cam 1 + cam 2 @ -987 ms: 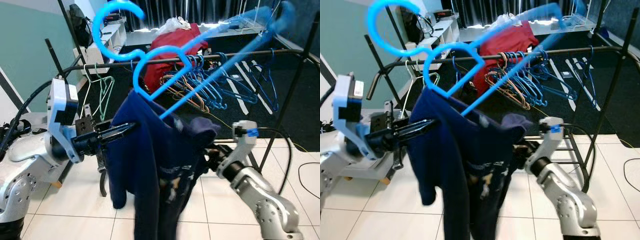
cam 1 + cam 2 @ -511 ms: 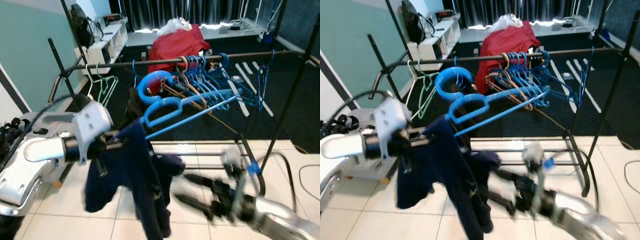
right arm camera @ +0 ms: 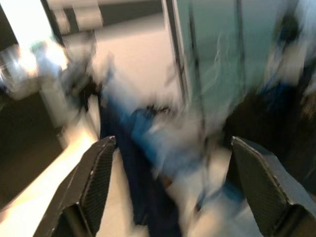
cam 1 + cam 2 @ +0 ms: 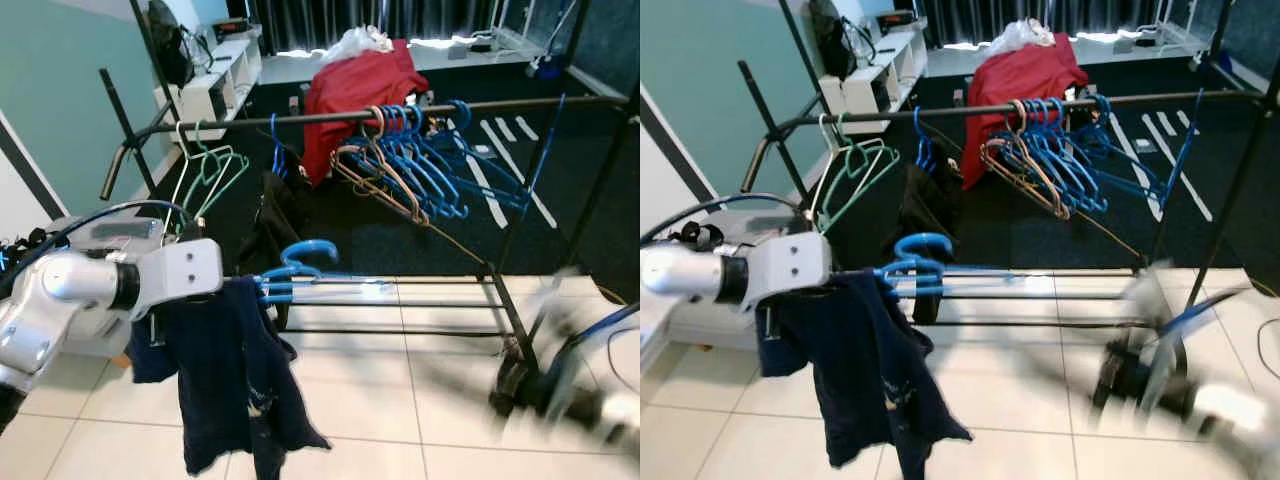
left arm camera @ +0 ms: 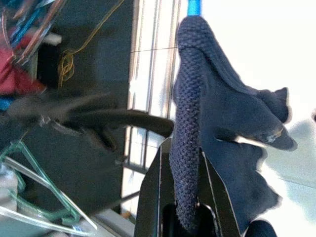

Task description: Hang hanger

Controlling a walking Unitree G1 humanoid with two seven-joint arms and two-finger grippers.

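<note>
Left eye view, hanger: blue hanger (image 4: 300, 270) lying nearly level, hook toward the rail, well below and short of it.
Garment: dark navy garment (image 4: 225, 375) draped over the hanger's near end, hanging down toward the tiled floor (image 4: 380, 400).
Left end effector: left end effector (image 5: 185, 197) clenched on the garment-covered hanger; the wrist view shows the knit pinched between both fingers.
Right end effector: right end effector (image 3: 170, 168) released, fingers spread wide; its arm is a blur low on the right.
Rail: clothes rail (image 4: 330, 117) crowded with blue hangers (image 4: 430, 165) mid-span and green hangers (image 4: 205, 170) at its left; bare stretch between them.
Handling note: judged best to raise the hook above the rail, turn it upright, aim for the bare stretch, lower until seated, then loosen the grip.
</note>
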